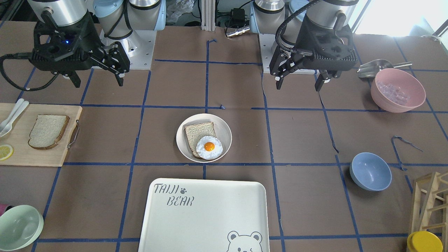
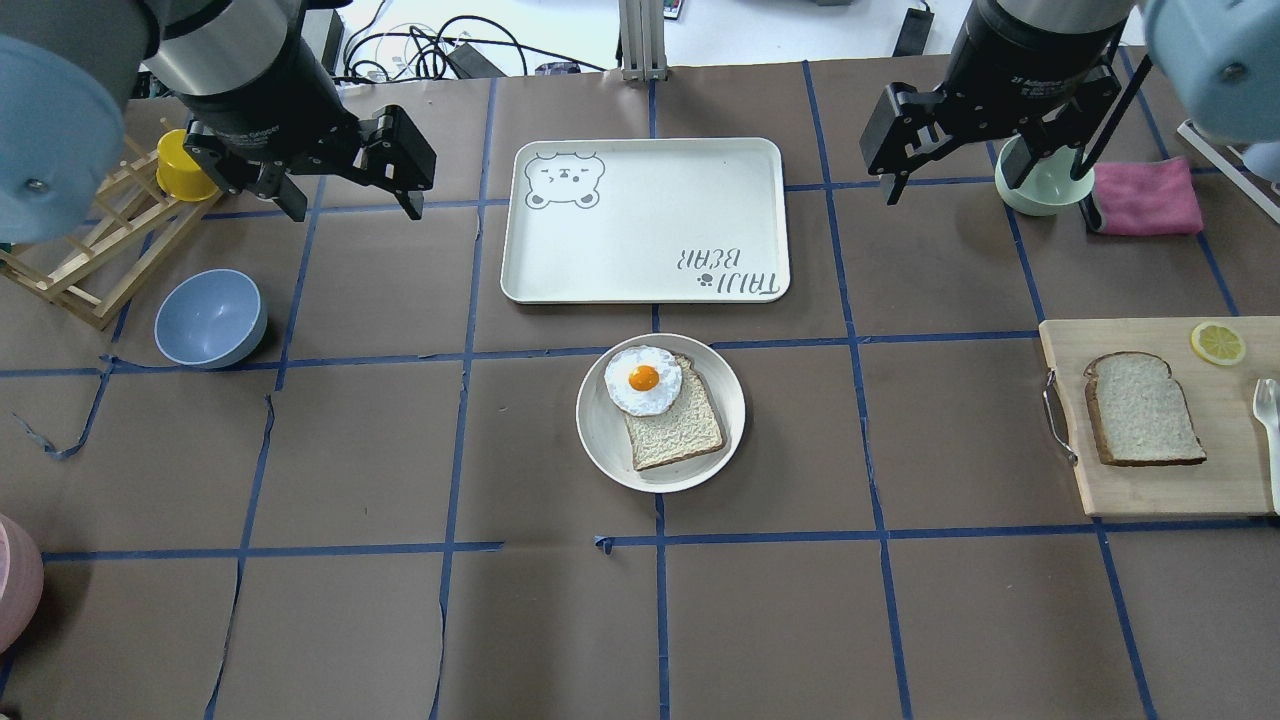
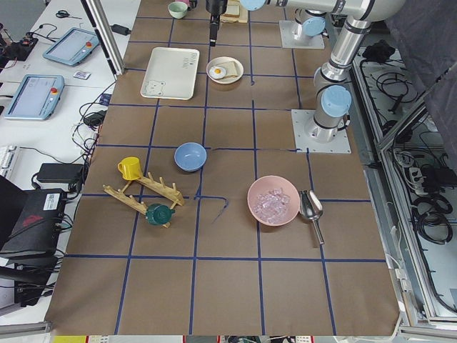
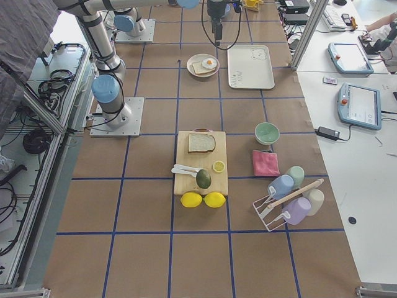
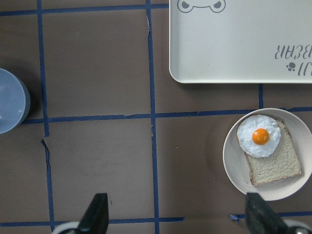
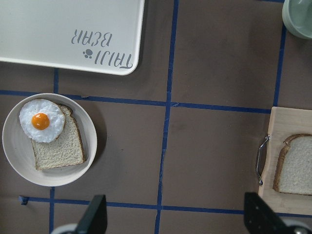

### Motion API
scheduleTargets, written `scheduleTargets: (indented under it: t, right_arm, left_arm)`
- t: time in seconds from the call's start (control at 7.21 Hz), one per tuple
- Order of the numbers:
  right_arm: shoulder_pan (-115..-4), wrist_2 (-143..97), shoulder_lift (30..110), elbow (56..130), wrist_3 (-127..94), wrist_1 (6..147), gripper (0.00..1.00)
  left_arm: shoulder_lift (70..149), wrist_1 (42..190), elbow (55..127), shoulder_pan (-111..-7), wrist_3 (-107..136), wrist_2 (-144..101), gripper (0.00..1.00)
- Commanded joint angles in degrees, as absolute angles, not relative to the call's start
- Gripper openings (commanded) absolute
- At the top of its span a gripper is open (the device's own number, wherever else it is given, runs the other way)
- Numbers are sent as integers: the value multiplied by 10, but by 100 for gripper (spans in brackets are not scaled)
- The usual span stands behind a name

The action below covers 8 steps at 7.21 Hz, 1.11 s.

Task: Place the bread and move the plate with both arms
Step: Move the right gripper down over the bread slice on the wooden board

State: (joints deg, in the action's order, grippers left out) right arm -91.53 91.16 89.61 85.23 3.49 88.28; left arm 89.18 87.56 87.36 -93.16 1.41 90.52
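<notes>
The bread (image 2: 1143,408), a thick pale slice with a dark crust, lies flat on a wooden cutting board (image 2: 1150,490) at the table's right; it also shows in the front view (image 1: 47,131) and the right wrist view (image 6: 297,163). The plate (image 2: 600,430) sits mid-table and holds a thinner tan slice with a fried egg (image 2: 643,379) on top; the plate also shows in the front view (image 1: 224,134) and the left wrist view (image 5: 234,161). My left gripper (image 2: 357,205) is open and empty, high above the table to the plate's far left. My right gripper (image 2: 985,200) is open and empty, high between plate and board.
The TAIJI BEAR tray (image 2: 645,220) lies just beyond the plate. A blue bowl (image 2: 210,318) and a wooden rack (image 2: 80,260) stand at the left. A green bowl (image 2: 1040,185) and a pink cloth (image 2: 1145,197) are at the far right. A lemon slice (image 2: 1217,343) lies on the board.
</notes>
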Motion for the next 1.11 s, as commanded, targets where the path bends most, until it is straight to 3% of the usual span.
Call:
scheduleTargets:
  t: [0.0, 0.42, 0.97]
  right_arm:
    - [-915, 911, 895, 853, 36, 883, 100]
    - [-908, 936, 893, 864, 36, 875, 100]
    - [-849, 1040, 890, 952, 50, 902, 99]
  left_arm:
    - [891, 876, 874, -933, 14, 907, 100]
    - [886, 874, 889, -933, -14, 905, 100]
    - [872, 875, 891, -933, -14, 910, 100]
